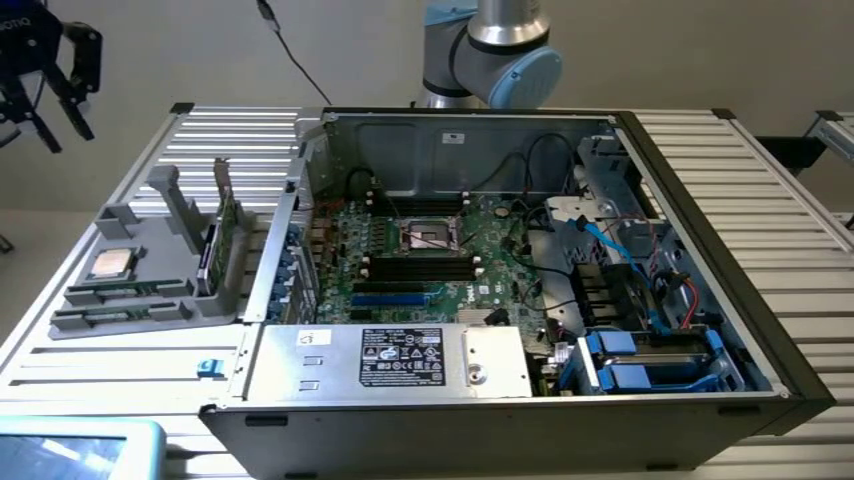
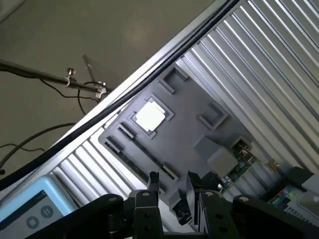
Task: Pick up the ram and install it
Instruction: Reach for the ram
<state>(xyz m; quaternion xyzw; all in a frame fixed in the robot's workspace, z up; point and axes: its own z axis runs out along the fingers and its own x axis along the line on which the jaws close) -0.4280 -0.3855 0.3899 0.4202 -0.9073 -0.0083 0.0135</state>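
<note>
I am hovering the gripper (image 2: 172, 180) part open and empty above the tray (image 1: 140, 240); the ram (image 1: 128, 293) is lying below it, not yet picked or installed.

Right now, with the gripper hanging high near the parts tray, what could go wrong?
1. The ram lies beside the processor and near the upright expansion card; the open gripper might catch either.
2. Loose cables lie in the case near the memory slots and could snag the arm.
</note>
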